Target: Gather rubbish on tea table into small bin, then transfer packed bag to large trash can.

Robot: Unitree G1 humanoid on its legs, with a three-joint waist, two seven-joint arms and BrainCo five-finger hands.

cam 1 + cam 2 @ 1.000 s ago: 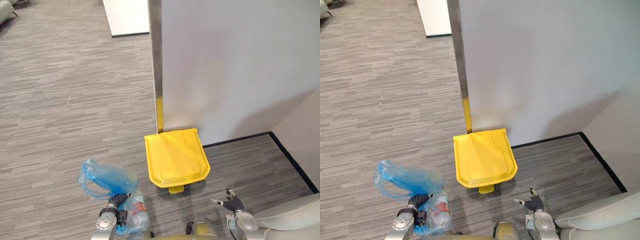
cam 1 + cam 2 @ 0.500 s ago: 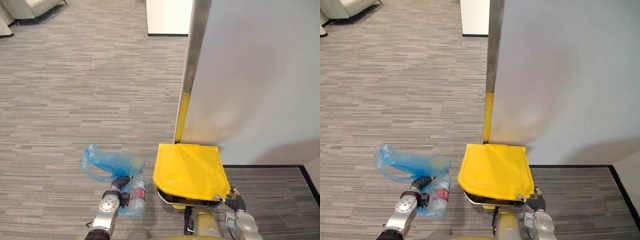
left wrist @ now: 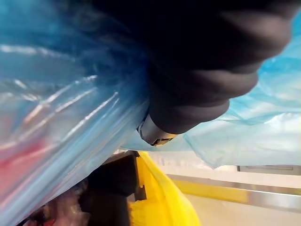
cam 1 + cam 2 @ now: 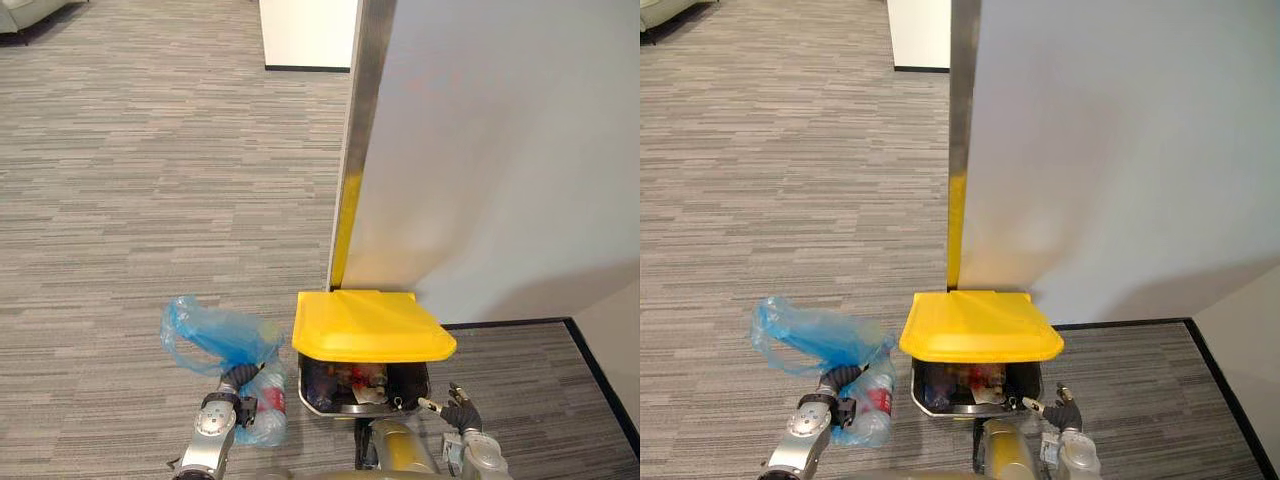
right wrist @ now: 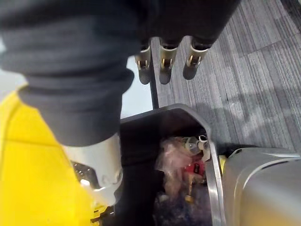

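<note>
No writing can be read anywhere. The one label is a red band on a bottle [image 4: 275, 402] inside the bag [image 4: 222, 338], and its print is too small to make out. The can [image 4: 304, 388] and its lid [image 4: 370, 325] show no marking.

The can is black with a yellow lid. The lid is raised at the front, so the mouth shows, with rubbish [image 4: 355, 378] inside: clear film and a small red piece among darker scraps.

The bag is thin blue plastic, see-through, and packed. It is outside the can, just beside its left wall. The left hand [image 4: 232, 388] has its fingers curled tight round the bag's bunched neck. The loose top billows away from the can and the full part sits between hand and can. In the left wrist view the blue film lies all round the hand's dark cover, with the can's yellow edge past it.

The right hand [image 4: 458, 412] is at the can's front right corner, below the lid's edge. Its fingers [image 5: 162, 66] are straight, side by side with small gaps, and hold nothing. Whether the thumb [image 5: 99, 165] touches the lid I cannot tell.

The floor is grey carpet [image 4: 150, 200] with a fine streaked weave. Behind the can stands a plain pale wall [image 4: 500, 150] edged by a metal post [image 4: 358, 100] whose lowest part is yellow. A black skirting [image 4: 505, 322] runs right of the can. Well beyond the post is a white cabinet [image 4: 305, 35].
</note>
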